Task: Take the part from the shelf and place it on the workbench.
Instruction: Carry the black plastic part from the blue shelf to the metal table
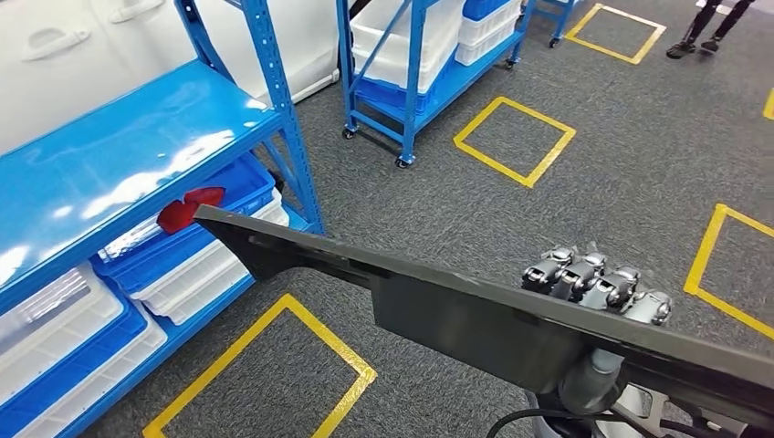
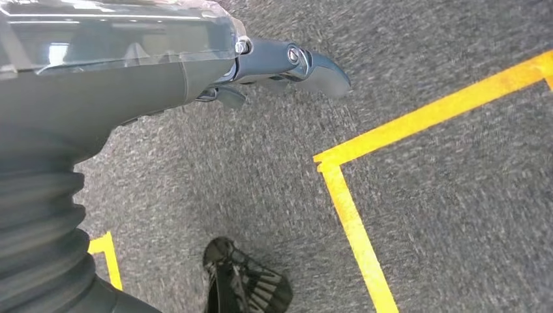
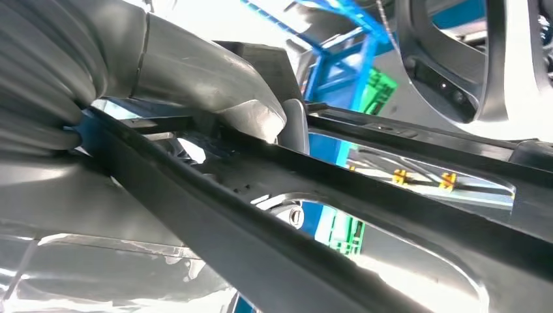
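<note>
1 long black part (image 1: pixel 475 315) lies across the head view above the floor (image 1: pixel 621 164), clear of the shelf (image 1: pixel 119 155), gripped by the right robot hand (image 1: pixel 598 285). Left robot hand (image 2: pixel 287 65) hangs, fingers apart, holding nothing.

- The long black part (image 1: pixel 475 315) runs off the frame's right edge past the right hand's fingers (image 1: pixel 598 278), so its far end's cut off.
- Part hides that palm and thumb below the fingers.
- Left hand (image 2: pixel 287 65): fingers stick out past its cover, extended and empty.
</note>
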Tool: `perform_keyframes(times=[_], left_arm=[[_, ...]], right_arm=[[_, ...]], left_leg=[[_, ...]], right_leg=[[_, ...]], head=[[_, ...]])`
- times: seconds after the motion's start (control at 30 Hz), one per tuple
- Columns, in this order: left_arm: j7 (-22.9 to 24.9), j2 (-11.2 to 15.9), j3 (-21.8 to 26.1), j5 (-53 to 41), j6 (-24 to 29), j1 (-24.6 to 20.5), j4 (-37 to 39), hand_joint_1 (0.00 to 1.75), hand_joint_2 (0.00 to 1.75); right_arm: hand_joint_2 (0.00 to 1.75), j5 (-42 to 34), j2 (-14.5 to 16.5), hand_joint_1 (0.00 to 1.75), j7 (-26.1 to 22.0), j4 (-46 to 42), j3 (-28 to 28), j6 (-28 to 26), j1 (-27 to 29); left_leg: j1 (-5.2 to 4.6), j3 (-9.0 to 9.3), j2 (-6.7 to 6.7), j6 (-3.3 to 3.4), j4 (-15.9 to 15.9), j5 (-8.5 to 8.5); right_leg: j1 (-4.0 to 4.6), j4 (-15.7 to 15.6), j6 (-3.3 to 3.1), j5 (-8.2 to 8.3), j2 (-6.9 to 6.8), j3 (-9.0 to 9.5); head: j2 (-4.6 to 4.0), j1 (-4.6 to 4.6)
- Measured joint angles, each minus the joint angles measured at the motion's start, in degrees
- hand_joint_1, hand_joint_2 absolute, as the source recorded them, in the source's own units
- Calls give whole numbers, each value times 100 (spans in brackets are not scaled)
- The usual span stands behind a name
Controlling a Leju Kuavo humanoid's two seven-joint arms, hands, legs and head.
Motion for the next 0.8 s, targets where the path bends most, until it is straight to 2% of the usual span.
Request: perform_keyframes(times=[0.03,0.07,0.1,0.17,0.2,0.23,0.3,0.33,0.37,0.43,0.47,0.5,0.53,0.57,0.6,0.63,0.67,0.7,0.73,0.77,0.8], left_arm=[[9,4,2,-1,-2,3,0,0,175],[19,7,2,-2,-4,0,0,0,175],[31,11,2,-3,-7,-4,0,0,175],[60,19,2,-7,-20,-9,0,0,175],[72,21,2,-14,-33,-8,0,0,175],[81,20,2,-22,-47,-9,0,0,175],[83,7,3,-36,-78,-22,0,0,175],[77,-2,4,-34,-93,-33,0,0,175],[71,-11,4,-24,-109,-39,0,0,175],[64,-24,10,0,-131,-29,0,0,175],[65,-30,17,10,-132,-20,0,0,175],[67,-36,29,17,-129,-16,0,0,175],[71,-42,43,23,-126,-18,0,0,175],[78,-50,55,28,-123,-24,0,0,175],[89,-63,64,27,-122,-32,0,0,175],[105,-78,69,20,-121,-36,0,0,175],[130,-96,72,8,-116,-38,0,0,175],[158,-111,72,-12,-105,-38,0,0,175],[187,-126,72,-32,-92,-37,0,0,175],[216,-139,72,-56,-79,-39,0,0,175],[243,-152,72,-79,-70,-46,0,0,175]], right_arm=[[175,13,2,175,1,0,-16,-27,1],[175,21,3,175,1,0,-27,-58,1],[175,25,4,175,1,-1,-35,-94,1],[175,32,7,175,1,-2,-44,-146,-3],[175,39,8,175,2,-3,-46,-160,-4],[175,47,8,175,3,-4,-47,-165,-3],[175,63,8,175,5,-6,-47,-166,5],[175,69,8,175,6,-7,-47,-167,2],[175,75,7,175,6,-7,-43,-172,-7],[175,95,7,175,6,-6,-36,-207,-26],[175,104,7,175,7,-4,-31,-236,-29],[175,107,5,175,7,-1,-27,-264,-29],[175,105,4,175,7,4,-22,-289,-29],[175,99,3,175,7,9,-11,-314,-33],[175,98,1,175,7,12,4,-339,-42],[175,103,-1,175,7,14,24,-368,-57],[175,114,-3,175,7,14,46,-402,-77],[175,123,-5,175,6,15,68,-431,-95],[175,130,-9,175,6,17,88,-458,-107],[175,136,-14,175,6,20,105,-486,-113],[175,143,-21,175,6,23,122,-517,-112]], left_leg=[[4,-18,-6,-3,-6,97],[14,79,-28,-5,-260,300],[33,248,-101,-8,-663,541],[66,534,-318,-3,-1359,814],[71,597,-383,14,-1508,837],[61,610,-386,43,-1541,816],[56,625,-263,123,-1559,846],[60,629,-203,164,-1576,862],[66,633,-136,200,-1592,873],[52,637,2,242,-1602,871],[43,637,77,249,-1601,864],[37,638,150,248,-1600,856],[35,644,222,245,-1600,847],[33,657,289,238,-1600,835],[29,677,351,228,-1601,821],[22,700,409,212,-1601,803],[10,718,462,191,-1600,783],[1,734,516,166,-1601,765],[-8,748,574,138,-1607,751],[-16,770,640,109,-1622,740],[-11,791,645,77,-1626,719]], right_leg=[[-3,11,3,-2,79,3],[-9,30,13,-8,160,7],[-16,57,30,-20,237,5],[-14,131,85,-47,380,-31],[-11,154,116,-52,442,-58],[-15,162,150,-46,501,-82],[-32,169,214,-39,560,-114],[-30,252,242,-93,468,-157],[-25,450,267,-210,320,-252],[-25,1155,305,-568,-21,-597],[-35,1519,318,-707,-102,-778],[-41,1742,322,-757,-146,-893],[-41,1753,315,-699,-173,-901],[-36,1532,297,-547,-203,-788],[-21,1137,261,-348,-280,-578],[16,719,213,-205,-439,-357],[56,389,167,-109,-572,-186],[96,198,128,-79,-668,-93],[126,140,103,-99,-693,-78],[133,124,85,-89,-609,-83],[115,94,62,-75,-530,-70]], head=[[0,0],[0,0],[-1,0],[-1,0],[-1,1],[-1,1],[-1,1],[-1,1],[-1,1],[0,1],[0,1],[0,1],[-1,1],[-1,1],[-1,1],[-1,1],[0,1],[0,1],[0,1],[0,1],[0,1]])
